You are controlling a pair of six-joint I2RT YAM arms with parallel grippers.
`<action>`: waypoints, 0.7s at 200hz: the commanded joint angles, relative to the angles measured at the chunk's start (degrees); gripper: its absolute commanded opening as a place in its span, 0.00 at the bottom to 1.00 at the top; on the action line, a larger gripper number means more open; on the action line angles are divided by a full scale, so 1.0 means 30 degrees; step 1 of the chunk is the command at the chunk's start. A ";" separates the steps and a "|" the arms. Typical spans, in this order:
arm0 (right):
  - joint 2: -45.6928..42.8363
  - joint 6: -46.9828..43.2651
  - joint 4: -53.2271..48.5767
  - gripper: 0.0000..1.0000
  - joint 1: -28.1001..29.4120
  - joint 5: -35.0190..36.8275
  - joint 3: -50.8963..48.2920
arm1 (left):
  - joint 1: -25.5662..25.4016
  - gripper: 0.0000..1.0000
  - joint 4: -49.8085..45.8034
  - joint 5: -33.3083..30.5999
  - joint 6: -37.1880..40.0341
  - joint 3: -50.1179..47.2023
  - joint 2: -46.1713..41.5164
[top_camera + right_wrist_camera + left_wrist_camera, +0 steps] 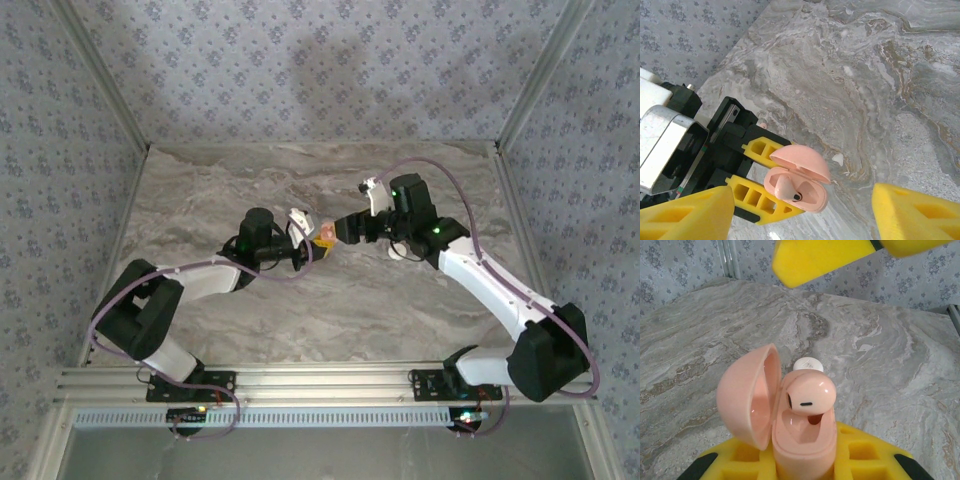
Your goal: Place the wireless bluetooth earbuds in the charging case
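Partly done, we judge: one earbud sits tilted in the open charging case, not pressed home. Left gripper clamps the case; right gripper gapes wide nearby, empty.

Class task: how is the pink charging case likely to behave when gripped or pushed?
Probably stiff: the charging case shows no dent in the left gripper. Its glossy, rounded shell looks slippery and might twist. The open lid would likely swing if bumped.

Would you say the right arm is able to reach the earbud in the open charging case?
Probably yes: the lid is swung aside, the left gripper holds the charging case by its base, and the open right gripper faces the earbud unobstructed.
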 commanded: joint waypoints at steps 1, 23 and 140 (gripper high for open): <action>0.0821 -0.0504 -0.0543 0.74 0.0150 -0.0892 0.0513 | -0.0135 0.05 -0.0020 0.0633 0.0458 -0.0147 -0.0560; 0.1691 -0.0450 -0.0682 0.74 0.0382 -0.1355 0.0947 | -0.0140 0.05 0.0045 0.0633 0.0462 -0.0144 -0.0593; 0.2638 0.0524 -0.0845 0.70 0.0401 0.0310 0.1286 | -0.0125 0.05 -0.0035 0.0781 0.0320 -0.0144 -0.1069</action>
